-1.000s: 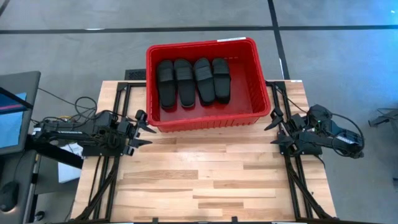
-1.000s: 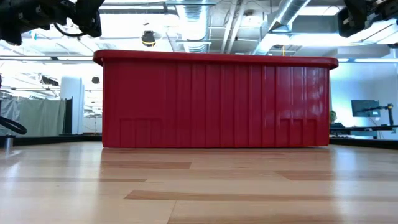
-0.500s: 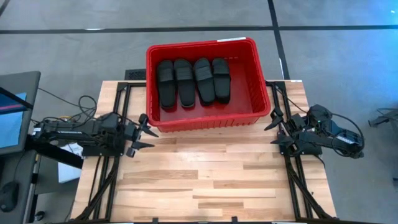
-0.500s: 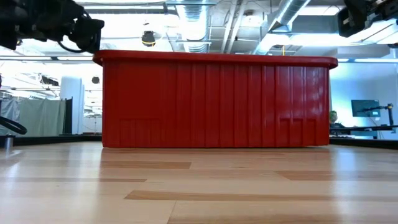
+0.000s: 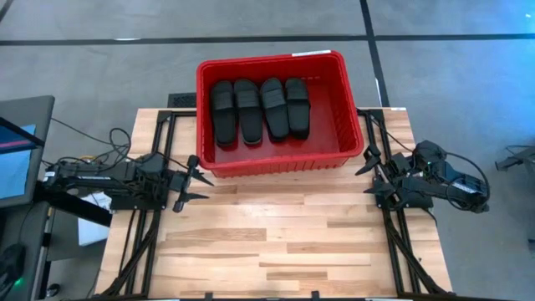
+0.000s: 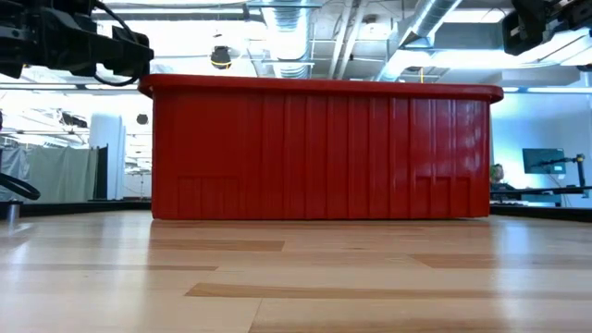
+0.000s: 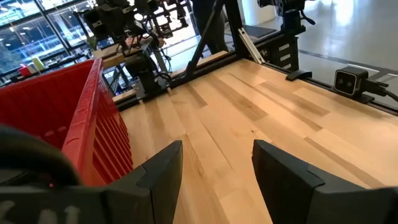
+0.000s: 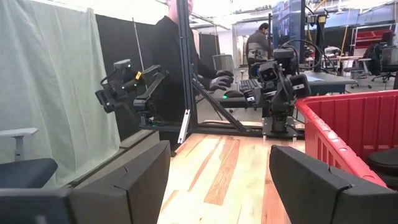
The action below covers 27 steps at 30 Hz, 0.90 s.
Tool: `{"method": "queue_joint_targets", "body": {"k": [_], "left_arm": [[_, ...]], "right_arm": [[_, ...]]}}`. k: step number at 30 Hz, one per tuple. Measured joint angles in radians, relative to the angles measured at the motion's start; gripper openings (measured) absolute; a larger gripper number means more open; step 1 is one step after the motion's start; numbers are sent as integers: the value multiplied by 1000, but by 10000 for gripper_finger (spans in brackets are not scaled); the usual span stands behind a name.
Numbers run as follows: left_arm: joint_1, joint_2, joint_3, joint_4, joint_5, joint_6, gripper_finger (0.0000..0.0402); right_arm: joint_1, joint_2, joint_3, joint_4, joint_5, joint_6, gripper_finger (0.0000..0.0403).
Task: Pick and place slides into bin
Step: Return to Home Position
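Note:
The red bin [image 5: 338,125] stands at the table's far middle, its wall filling the low view [image 6: 324,153]. Several black slides [image 5: 259,109] lie side by side on its floor, toward its left. No green slides show. My left gripper [image 5: 194,180] is open and empty at the table's left edge, beside the bin's near left corner; the bin's wall shows in its wrist view [image 7: 93,124]. My right gripper [image 5: 370,171] is open and empty at the table's right edge, near the bin's near right corner [image 8: 336,149].
Bare wooden table [image 5: 284,242] spreads in front of the bin. Black frame rails run along both table sides [image 5: 146,242]. A monitor [image 5: 17,155] stands left of the table. People stand in the room beyond the table [image 8: 174,62].
My left arm has lowered a little and turned somewhat, staying open. In the low view it has sunk slightly and levelled out.

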Motion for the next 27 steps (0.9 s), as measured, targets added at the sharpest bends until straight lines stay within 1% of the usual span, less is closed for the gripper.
{"method": "queue_joint_targets", "body": {"k": [3,11,27], "left_arm": [[0,-1,0,-19,0,-12,183],[0,-1,1,-39,2,50,183],[0,-1,1,-37,5,45,183]], "right_arm": [[0,0,0,0,0,0,260],[0,0,0,0,0,0,260],[0,0,0,0,0,0,260]]}}
